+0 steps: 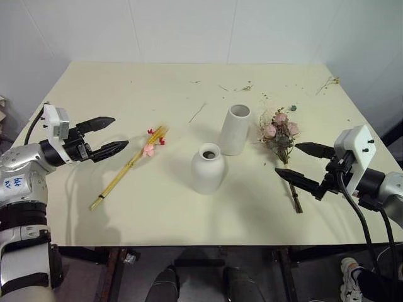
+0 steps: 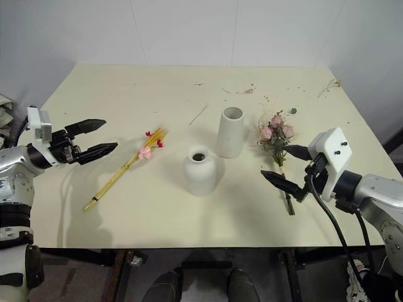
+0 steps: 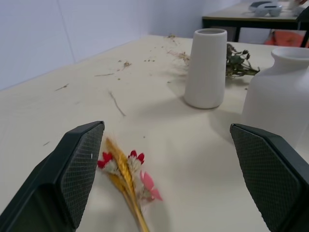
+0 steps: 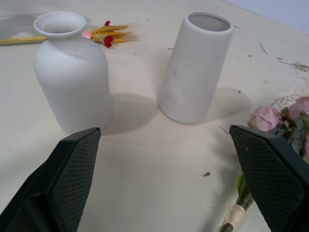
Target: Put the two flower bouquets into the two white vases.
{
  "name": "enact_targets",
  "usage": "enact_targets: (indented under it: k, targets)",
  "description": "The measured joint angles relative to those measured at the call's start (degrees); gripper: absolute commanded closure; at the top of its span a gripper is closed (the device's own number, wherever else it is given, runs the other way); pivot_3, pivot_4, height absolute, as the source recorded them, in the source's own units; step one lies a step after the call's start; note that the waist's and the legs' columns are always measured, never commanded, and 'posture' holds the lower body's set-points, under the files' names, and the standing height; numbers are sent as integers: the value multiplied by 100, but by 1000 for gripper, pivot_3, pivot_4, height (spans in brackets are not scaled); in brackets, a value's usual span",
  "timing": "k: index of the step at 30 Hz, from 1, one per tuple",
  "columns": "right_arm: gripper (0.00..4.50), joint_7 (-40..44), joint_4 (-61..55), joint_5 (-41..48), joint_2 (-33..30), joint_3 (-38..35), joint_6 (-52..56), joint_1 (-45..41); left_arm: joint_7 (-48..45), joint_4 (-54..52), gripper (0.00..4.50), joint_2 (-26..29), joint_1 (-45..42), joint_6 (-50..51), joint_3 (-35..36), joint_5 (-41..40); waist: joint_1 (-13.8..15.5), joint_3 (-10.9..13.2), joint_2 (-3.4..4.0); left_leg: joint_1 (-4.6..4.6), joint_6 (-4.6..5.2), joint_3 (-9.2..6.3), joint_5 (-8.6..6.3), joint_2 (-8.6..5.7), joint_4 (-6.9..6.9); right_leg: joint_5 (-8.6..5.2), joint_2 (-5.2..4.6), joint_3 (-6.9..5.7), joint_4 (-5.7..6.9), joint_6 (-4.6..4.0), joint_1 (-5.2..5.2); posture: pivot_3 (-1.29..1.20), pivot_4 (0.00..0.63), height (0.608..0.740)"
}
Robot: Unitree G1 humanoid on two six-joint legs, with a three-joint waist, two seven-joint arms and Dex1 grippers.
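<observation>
Table (image 1: 189, 75): tall vase (image 1: 235, 129) and round vase (image 1: 207, 168) stand upright at centre, both empty; rose bunch (image 1: 279, 132) lies just right of tall vase, stems toward R side near edge; wheat bunch (image 1: 129, 167) lies left of round vase, long axis diagonal, flower end toward vases. L gripper (image 1: 112, 135) hangs jaws wide, empty, just left of wheat bunch's flower end, so L arm is nearer it. R gripper (image 1: 301, 165) hangs jaws wide, empty, over rose stems; likely approach is across each stem axis.
</observation>
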Motion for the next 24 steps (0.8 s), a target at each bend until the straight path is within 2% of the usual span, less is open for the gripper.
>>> enact_targets:
  k: [7, 15, 19, 24]
  targets:
    - [0, -330, -259, 181, 183, -245, 40, 286, -183, 433, 51, -310, -427, -230, -179, 85, 3, 0, 0, -3, 0, 0, 0, -1, 3, 1, 0, 0, 0, 2, 1, 0, 150, 740]
    - [0, -1006, -260, 173, 171, -310, 571, 221, -550, 497, 51, -298, -483, -119, -231, 81, -10, 0, 0, -1, 0, 0, 0, 1, 6, -4, 1, 1, 3, -8, 0, 0, 150, 740]
    - [0, -1370, -79, 156, -63, 72, 1323, -148, -629, 230, 51, -170, -373, 83, -212, 55, -15, 0, 0, -2, 0, -1, 0, 2, 4, -9, 1, 2, 1, -20, -1, 0, 150, 740]
    - [0, -1771, 704, -137, -128, 906, 2244, -898, -615, -720, 51, 193, 117, 653, -26, -215, -15, 0, 0, -3, 0, 0, 0, 5, -7, -15, 1, 3, 0, -30, -9, 0, 150, 740]
